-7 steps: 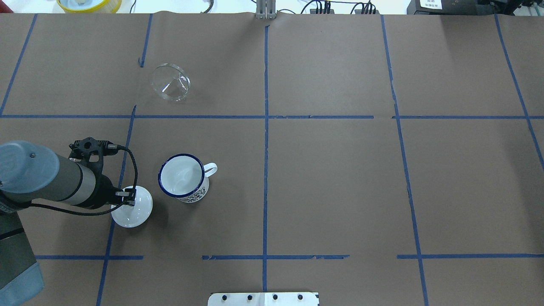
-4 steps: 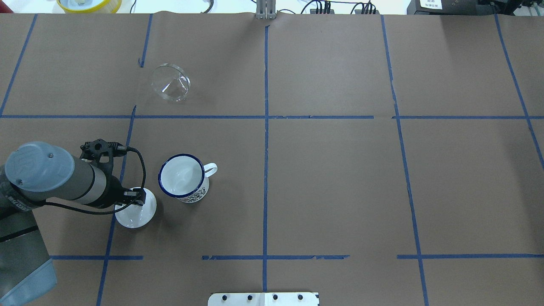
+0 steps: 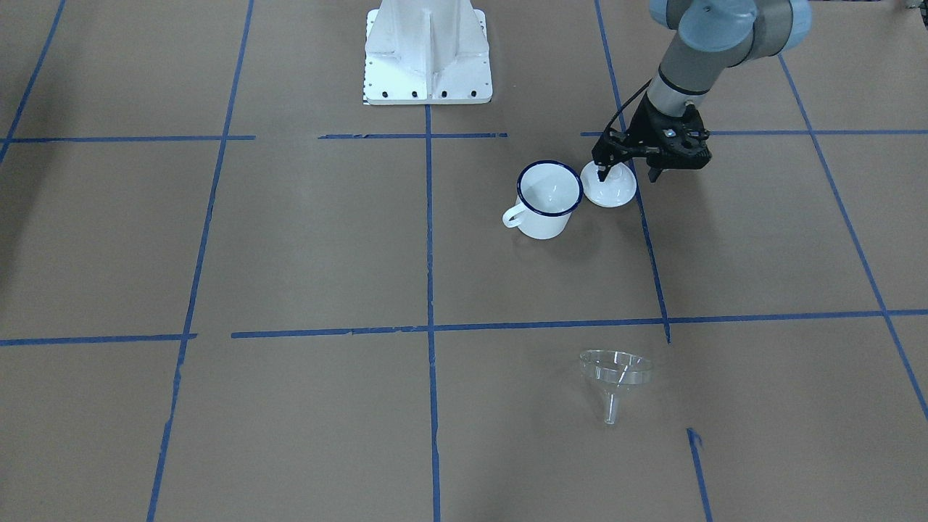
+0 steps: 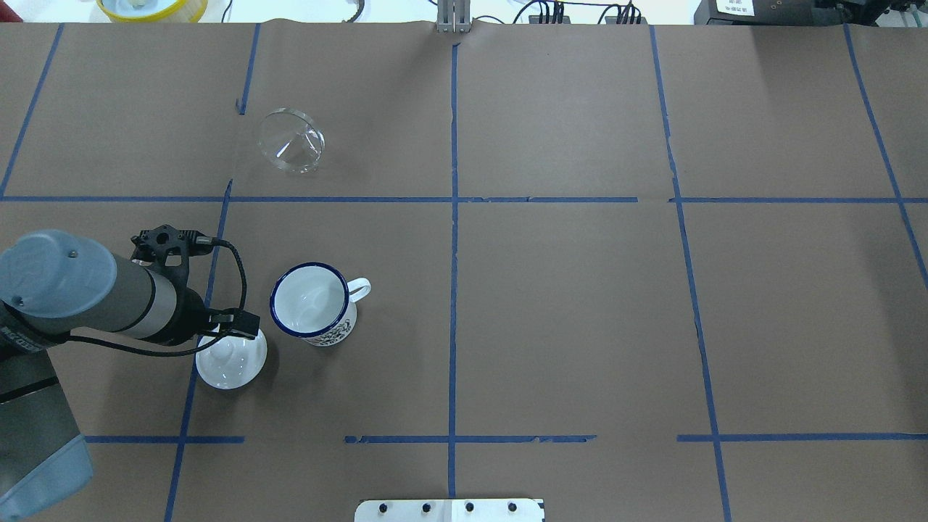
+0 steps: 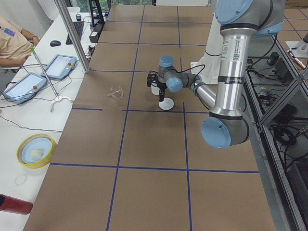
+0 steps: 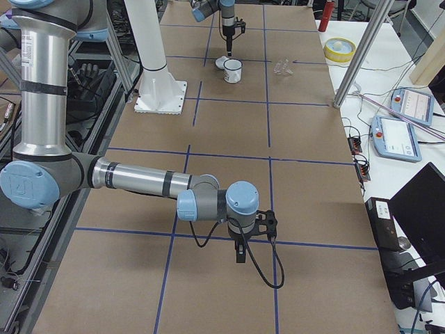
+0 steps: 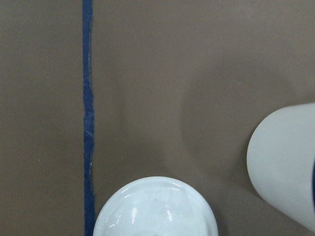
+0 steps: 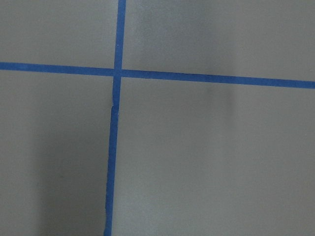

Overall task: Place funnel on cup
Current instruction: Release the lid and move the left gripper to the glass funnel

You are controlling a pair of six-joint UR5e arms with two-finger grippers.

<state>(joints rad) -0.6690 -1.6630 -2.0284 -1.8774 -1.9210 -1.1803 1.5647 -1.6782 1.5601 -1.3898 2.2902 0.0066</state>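
Observation:
The clear funnel [image 4: 292,141] lies tilted on the brown table at the far left, also seen in the front view [image 3: 615,370]. The white mug with a dark blue rim [image 4: 312,301] stands upright and empty, handle to the right. My left gripper [image 3: 626,174] is open and empty, hovering just above and beside a white domed lid [image 4: 233,360] that rests on the table next to the mug. The left wrist view shows the lid [image 7: 155,209] and the mug's side [image 7: 285,167]. My right gripper [image 6: 240,254] hangs over bare table far from these; it is empty, but I cannot tell whether it is open or closed.
The robot's white base [image 3: 428,51] stands behind the mug. A yellow bowl [image 4: 152,7] sits beyond the table's far left edge. Blue tape lines grid the brown table cover [image 4: 580,304]. Tablets [image 5: 24,86] and a person are on the side bench.
My left gripper brought the lid a little right, set it down beside the mug, let go and drew back toward the far side. The funnel and mug have not moved.

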